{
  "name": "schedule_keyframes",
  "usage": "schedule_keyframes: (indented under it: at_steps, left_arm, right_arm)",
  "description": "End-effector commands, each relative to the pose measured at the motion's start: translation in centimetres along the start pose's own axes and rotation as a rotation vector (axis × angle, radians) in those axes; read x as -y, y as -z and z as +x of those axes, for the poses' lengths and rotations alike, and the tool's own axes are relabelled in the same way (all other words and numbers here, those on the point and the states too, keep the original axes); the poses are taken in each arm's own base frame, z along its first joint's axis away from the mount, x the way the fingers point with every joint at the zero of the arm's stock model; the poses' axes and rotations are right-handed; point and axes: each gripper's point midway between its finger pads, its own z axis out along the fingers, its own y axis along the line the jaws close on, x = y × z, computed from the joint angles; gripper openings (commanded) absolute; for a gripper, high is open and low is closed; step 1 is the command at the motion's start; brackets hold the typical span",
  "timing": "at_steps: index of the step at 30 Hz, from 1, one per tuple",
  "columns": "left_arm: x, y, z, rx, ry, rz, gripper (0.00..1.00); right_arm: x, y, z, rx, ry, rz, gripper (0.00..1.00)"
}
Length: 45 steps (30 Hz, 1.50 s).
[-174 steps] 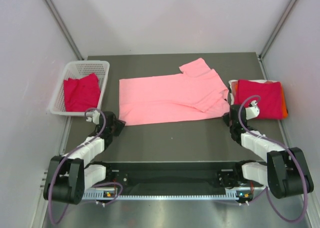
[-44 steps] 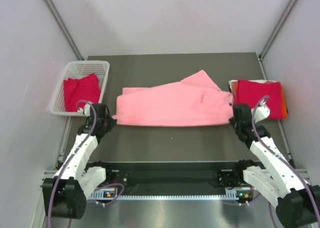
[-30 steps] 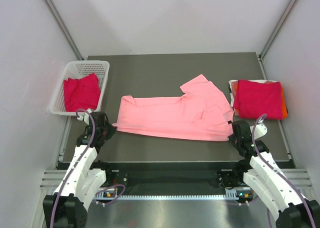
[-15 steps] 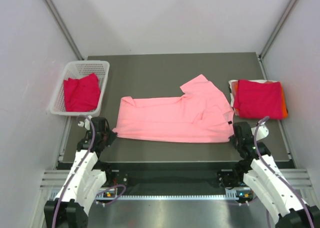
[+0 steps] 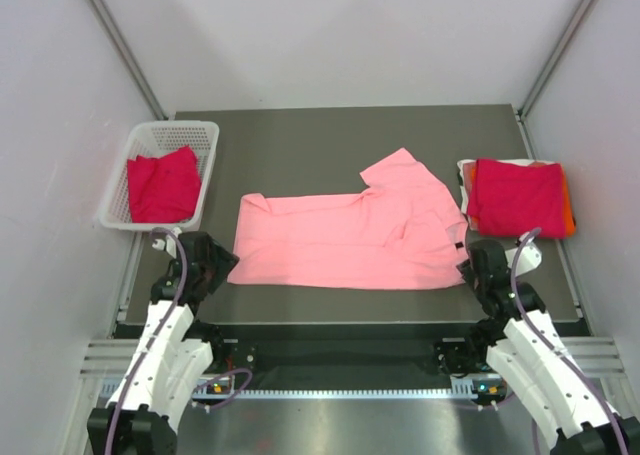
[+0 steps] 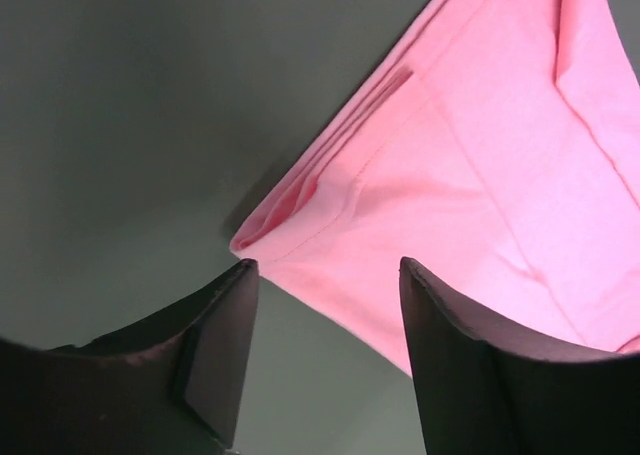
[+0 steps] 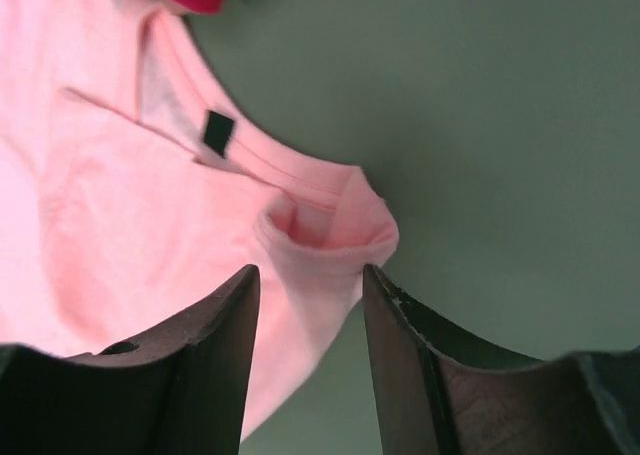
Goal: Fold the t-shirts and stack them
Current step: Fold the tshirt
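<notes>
Both claws stood open, each just short of a near corner of the pink t-shirt [image 5: 345,240]. The left claw [image 5: 222,266] sat at the shirt's left corner. In its wrist view the left claw [image 6: 325,275] had its dark fingers [image 6: 225,335] parted, and the doubled hem of the pink t-shirt [image 6: 470,175] lay flat on the table just ahead of them, its tip close to one fingertip. The right claw [image 5: 470,262] sat at the right corner. Seen from its wrist, the right claw [image 7: 305,280] was spread too, with a small roll of the pink t-shirt [image 7: 130,175] resting loose between and ahead of the fingers, beside a black label [image 7: 217,132].

Half a second before, the right claw had been closed on its corner and the left one already partly open; now the cloth had been let go and its near edge had settled flat. Compared with about six seconds earlier, the shirt lay closer to the arms.

Beyond the right claw lay a folded crimson t-shirt [image 5: 518,197] on a stack showing an orange edge [image 5: 568,212] and a white edge [image 5: 464,175]. Beyond the left claw, the white basket [image 5: 205,135] held another crimson t-shirt [image 5: 160,185]. Neither had moved on the dark table [image 5: 330,135].
</notes>
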Motion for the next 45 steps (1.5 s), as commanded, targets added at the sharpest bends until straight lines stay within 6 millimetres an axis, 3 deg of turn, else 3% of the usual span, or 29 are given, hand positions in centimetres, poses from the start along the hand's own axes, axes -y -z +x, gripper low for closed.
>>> schedule_keyframes:
  at_steps: [1, 2, 4, 6, 8, 9, 10, 11, 12, 16, 18, 20, 24, 25, 26, 28, 29, 30, 31, 32, 34, 35, 37, 38, 40, 45]
  left_arm:
    - [2.7, 1.8, -3.6, 0.092, -0.017, 0.036, 0.64]
    - [2.4, 1.9, -3.9, 0.092, -0.036, 0.006, 0.66]
    - [3.9, 2.8, -5.5, 0.130, -0.057, 0.029, 0.70]
    - [6.8, 3.2, -6.4, 0.132, -0.124, 0.131, 0.70]
    - [8.7, 2.7, -6.1, 0.076, -0.183, 0.198, 0.70]
    - [11.0, 3.0, -6.8, 0.088, -0.203, 0.274, 0.70]
    - [11.8, 2.8, -7.0, 0.079, -0.218, 0.294, 0.70]
    - [12.2, 1.7, -6.5, 0.032, -0.247, 0.285, 0.69]
    - [13.6, 1.7, -7.5, 0.046, -0.260, 0.302, 0.68]
    - [15.1, -1.6, -8.1, -0.004, -0.302, 0.242, 0.66]
    - [16.2, -2.2, -8.6, -0.003, -0.309, 0.258, 0.66]
    - [16.7, -3.5, -8.6, -0.015, -0.315, 0.256, 0.66]
    - [17.8, -5.0, -9.3, -0.016, -0.332, 0.245, 0.68]
    - [17.7, -5.7, -9.2, -0.024, -0.330, 0.235, 0.69]
    - [18.1, -6.0, -9.4, -0.011, -0.330, 0.247, 0.70]
    - [18.0, -6.8, -9.1, -0.018, -0.323, 0.248, 0.72]
    - [18.3, -7.1, -9.2, -0.010, -0.319, 0.258, 0.73]
    - [18.3, -7.4, -9.1, -0.012, -0.320, 0.263, 0.80]
    - [18.2, -7.8, -9.0, -0.013, -0.321, 0.260, 0.82]
    - [18.2, -8.0, -9.0, -0.011, -0.323, 0.261, 0.82]
    - [18.3, -8.6, -9.2, -0.002, -0.328, 0.258, 0.83]
    - [18.3, -8.8, -9.3, 0.003, -0.329, 0.253, 0.83]
    - [18.3, -9.2, -9.5, 0.011, -0.334, 0.250, 0.82]
    - [18.3, -9.3, -9.4, 0.010, -0.331, 0.250, 0.82]
    - [18.6, -9.6, -9.5, 0.016, -0.321, 0.263, 0.82]
    - [18.8, -10.1, -8.3, -0.008, -0.310, 0.297, 0.81]
  right_arm:
    - [-4.5, 1.8, -4.4, 0.112, 0.026, -0.126, 0.45]
    - [-5.8, 2.5, -5.6, 0.135, 0.067, -0.157, 0.45]
    - [-8.1, 2.8, -6.5, 0.146, 0.136, -0.213, 0.45]
    - [-10.7, 3.3, -8.0, 0.170, 0.232, -0.264, 0.45]
    - [-13.8, 3.5, -8.8, 0.174, 0.342, -0.330, 0.45]
    - [-14.9, 3.4, -8.9, 0.167, 0.381, -0.353, 0.46]
    - [-15.8, 3.3, -9.1, 0.167, 0.410, -0.367, 0.46]
    - [-17.6, 2.8, -9.5, 0.156, 0.456, -0.376, 0.45]
    - [-18.5, 2.5, -9.6, 0.151, 0.480, -0.377, 0.45]
    - [-22.7, 0.3, -10.8, 0.128, 0.572, -0.351, 0.44]
    - [-25.3, -1.5, -11.1, 0.105, 0.600, -0.346, 0.44]
    - [-28.1, -3.3, -11.0, 0.062, 0.633, -0.367, 0.46]
    - [-30.7, -7.1, -11.0, -0.017, 0.681, -0.328, 0.47]
    - [-32.4, -7.1, -12.2, 0.005, 0.680, -0.349, 0.48]
    - [-32.1, -9.0, -10.9, -0.046, 0.701, -0.331, 0.49]
    - [-33.4, -9.9, -11.6, -0.034, 0.694, -0.340, 0.56]
    - [-33.4, -11.2, -10.8, -0.056, 0.706, -0.333, 0.59]
    - [-33.5, -11.8, -10.8, -0.059, 0.704, -0.328, 0.65]
    - [-34.3, -12.0, -11.2, -0.046, 0.699, -0.336, 0.83]
    - [-34.1, -13.5, -10.6, -0.061, 0.705, -0.315, 0.88]
    - [-35.1, -14.1, -11.3, -0.048, 0.698, -0.310, 0.88]
    - [-34.7, -15.7, -10.6, -0.062, 0.708, -0.285, 0.86]
    - [-35.6, -16.4, -11.3, -0.046, 0.701, -0.280, 0.77]
    - [-35.3, -17.9, -10.4, -0.067, 0.710, -0.259, 0.75]
    - [-36.3, -18.4, -10.9, -0.054, 0.706, -0.270, 0.75]
    - [-36.9, -21.3, -9.2, -0.075, 0.716, -0.283, 0.71]
